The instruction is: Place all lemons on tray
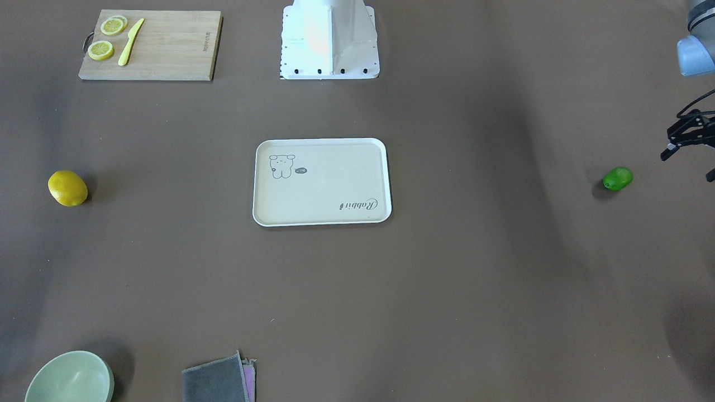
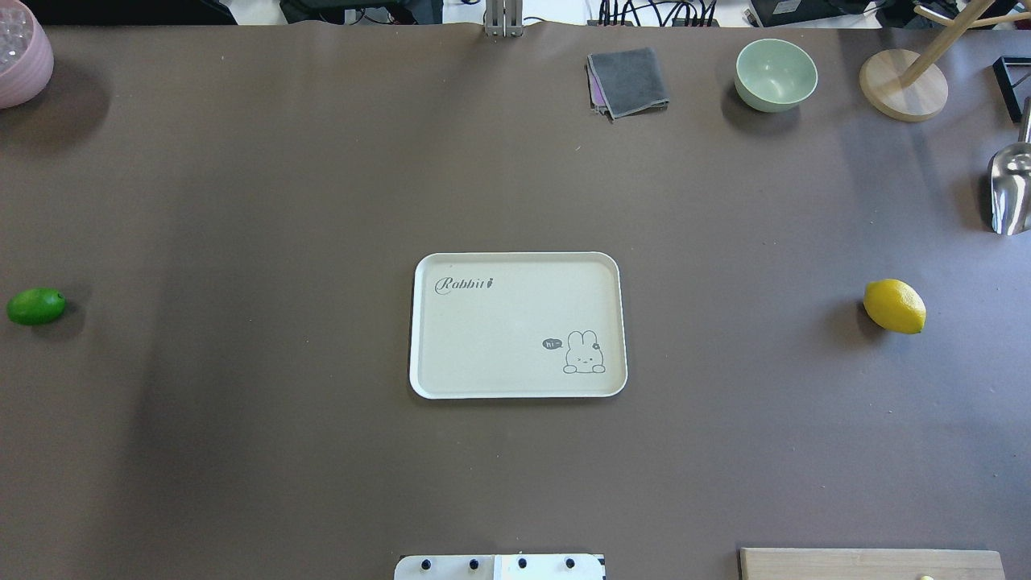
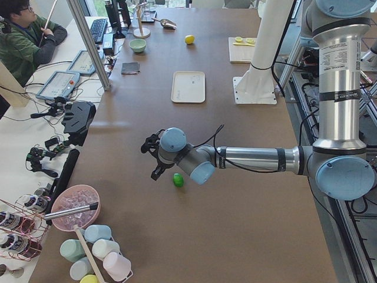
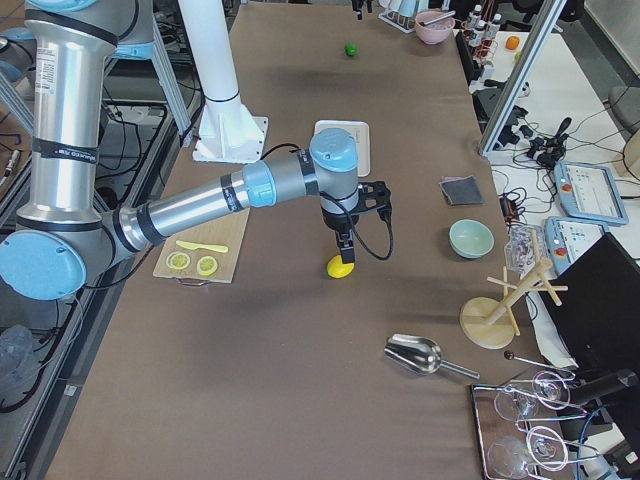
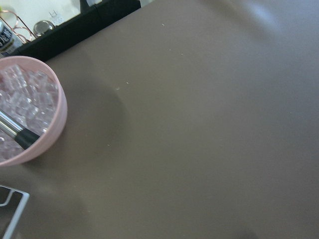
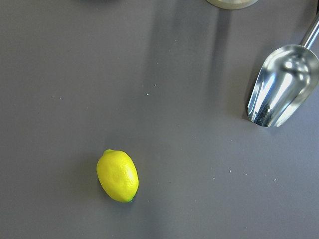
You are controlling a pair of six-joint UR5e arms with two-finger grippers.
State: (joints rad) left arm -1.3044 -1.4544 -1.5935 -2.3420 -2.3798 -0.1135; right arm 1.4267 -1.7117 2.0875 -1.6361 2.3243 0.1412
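- 0 of 2 done so far: the tray (image 2: 499,322) sits bare in the middle, with neither fruit on it.
- Seen from the robot's side, the green lemon (image 2: 36,306) lies at the tray's 9 o'clock and the yellow lemon (image 2: 894,306) at 3 o'clock, both well apart from it.
- There's the left gripper (image 1: 686,167) near the green one, jaws wide, holding nothing.
- The right gripper (image 4: 345,250) hovers over the yellow one; its jaws are wide open.
- The green bowl (image 2: 776,74) at 1 o'clock looks empty, and the pink bowl (image 5: 52,137) holds ice cubes.

You're working in a robotics lab: a long brown counter (image 2: 242,483), aluminium framing (image 3: 88,41), teach pendants (image 3: 58,85) on the side bench (image 3: 23,135), and a person (image 3: 20,38) seated there by a keyboard (image 3: 97,29).
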